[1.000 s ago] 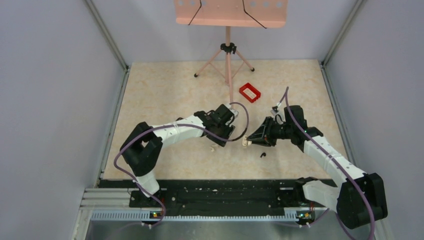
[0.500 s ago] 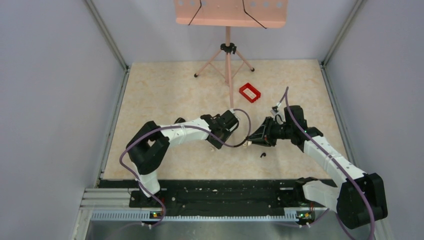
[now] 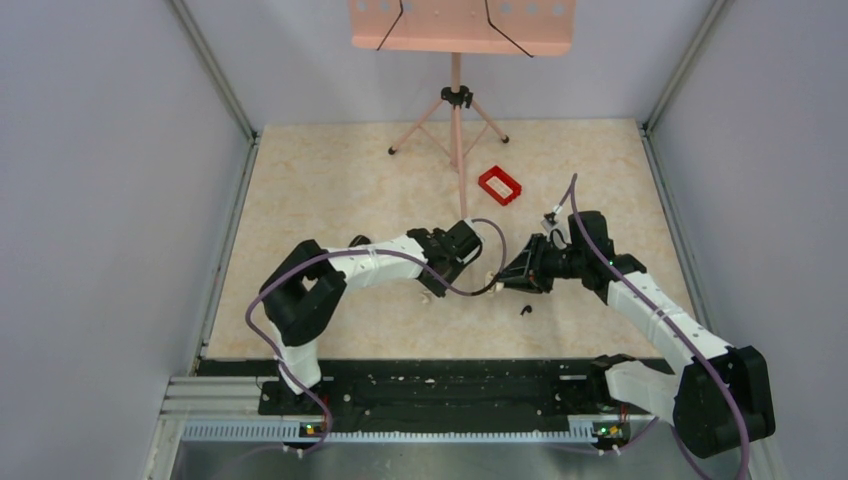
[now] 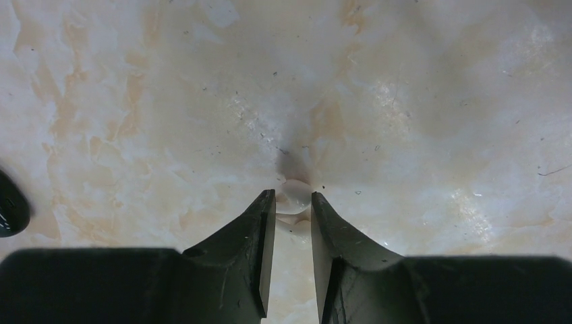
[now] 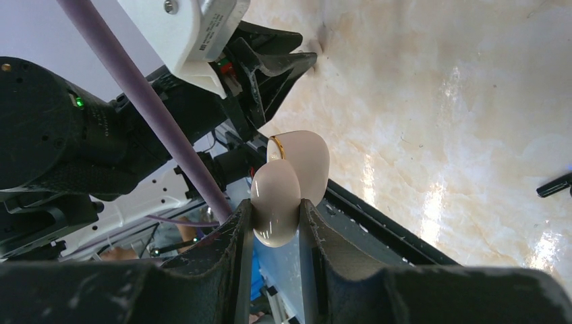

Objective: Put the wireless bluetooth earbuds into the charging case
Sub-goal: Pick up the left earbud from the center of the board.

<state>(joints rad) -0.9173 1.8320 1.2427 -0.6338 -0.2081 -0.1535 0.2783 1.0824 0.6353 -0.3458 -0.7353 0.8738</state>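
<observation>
The charging case [image 5: 278, 202] is a glossy cream oval, and my right gripper [image 5: 273, 223] is shut on it above the table. Its hinged lid [image 5: 307, 162] stands open behind, with a gold rim. In the top view the case [image 3: 490, 284] sits at the right gripper's [image 3: 497, 284] tips. A small white glossy rounded piece [image 4: 295, 195], which looks like an earbud, lies on the table. My left gripper [image 4: 293, 206] has its fingertips against both sides of it, and from above that gripper [image 3: 432, 290] points down at the table. A tiny black hooked piece [image 3: 524, 310] lies below the right gripper.
A red rectangular tray [image 3: 500, 185] lies further back, beside a pink tripod stand [image 3: 456, 110]. Grey walls close in both sides. A dark rounded thing [image 4: 8, 206] shows at the left wrist view's left edge. The black piece [image 5: 556, 183] also shows at the right wrist view's edge.
My left arm has lowered slightly, and its jaws have narrowed onto the white piece. The right arm and the case have not moved.
</observation>
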